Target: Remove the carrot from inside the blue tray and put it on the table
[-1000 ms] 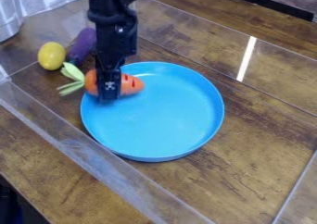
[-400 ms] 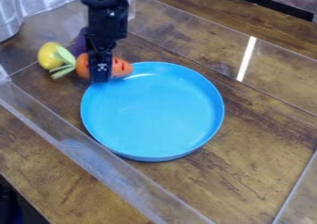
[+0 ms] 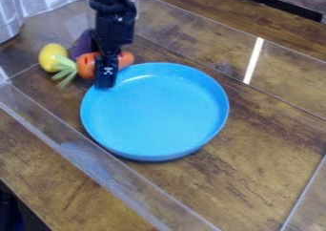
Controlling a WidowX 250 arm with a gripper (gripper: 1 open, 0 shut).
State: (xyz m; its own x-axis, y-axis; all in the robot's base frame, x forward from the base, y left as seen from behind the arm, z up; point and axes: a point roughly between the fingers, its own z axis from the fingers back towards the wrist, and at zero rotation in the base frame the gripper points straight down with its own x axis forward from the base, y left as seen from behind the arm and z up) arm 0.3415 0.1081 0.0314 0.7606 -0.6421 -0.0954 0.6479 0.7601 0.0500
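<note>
Dark glossy plank tabletop [image 3: 274,130], with the blue tray [image 3: 159,115] resting flat near the middle, its basin bare. Off its upper-left rim, outside the dish and on the wood, the carrot [image 3: 84,67]: orange body pointing toward the tray, pale leafy top [image 3: 63,75] pointing away to the left. Just beyond the leaves, a yellow lemon [image 3: 51,55], close beside or touching them. Behind the carrot, a purple eggplant [image 3: 84,42], mostly hidden by the arm. Black end effector [image 3: 109,71] pointing down, its tip directly over the carrot's middle, right at the tray's rim. Jaws too dark and small to read with certainty; seemingly holding the carrot, with the orange body showing on both sides of the fingers. Carrot apparently lying on the tabletop, touching or nearly touching the tray's outer wall. Bright window glare streaked across the wood at the right.
</note>
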